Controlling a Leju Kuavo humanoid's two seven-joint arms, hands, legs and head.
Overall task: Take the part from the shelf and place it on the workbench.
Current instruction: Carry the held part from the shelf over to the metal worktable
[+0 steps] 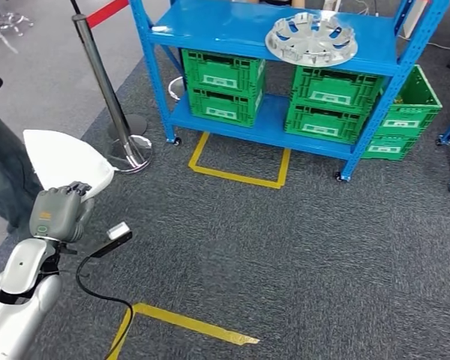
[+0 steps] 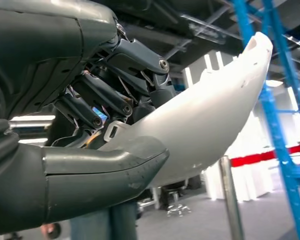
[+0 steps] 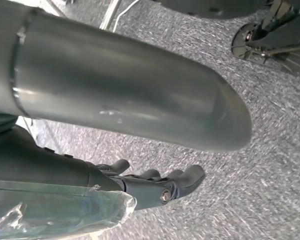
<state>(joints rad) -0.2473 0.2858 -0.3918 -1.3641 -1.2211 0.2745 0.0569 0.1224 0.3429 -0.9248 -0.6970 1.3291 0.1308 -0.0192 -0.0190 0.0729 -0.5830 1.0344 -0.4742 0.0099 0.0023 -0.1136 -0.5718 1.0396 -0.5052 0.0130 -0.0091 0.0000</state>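
One part in hand, away from the shelf

Left hand (image 1: 58,213) grips the white part (image 1: 64,161), a curved white plastic shell, at its lower edge. Left wrist view: thumb under the part (image 2: 212,110), darker fingers (image 2: 114,95) curled over the near end, so the part is clamped between them and sticks out past the hand.

Right hand (image 3: 156,185) hangs over the grey carpet (image 1: 302,255); thumb straight, fingers loosely extended and apart, nothing in them.

Part sits at the left of the head view, raised above the carpet, well apart from the blue shelf (image 1: 256,30). On the shelf's top deck: a silver wheel cover (image 1: 311,37). Lower deck: green crates (image 1: 223,82), stacked. More green crates just beside the shelf's right post.

Chrome stanchion (image 1: 106,90) with red belt stands left of the shelf. Yellow tape lines (image 1: 240,176) on the carpet in front of the shelf, and more near the robot. A person's leg shows at the far left edge.
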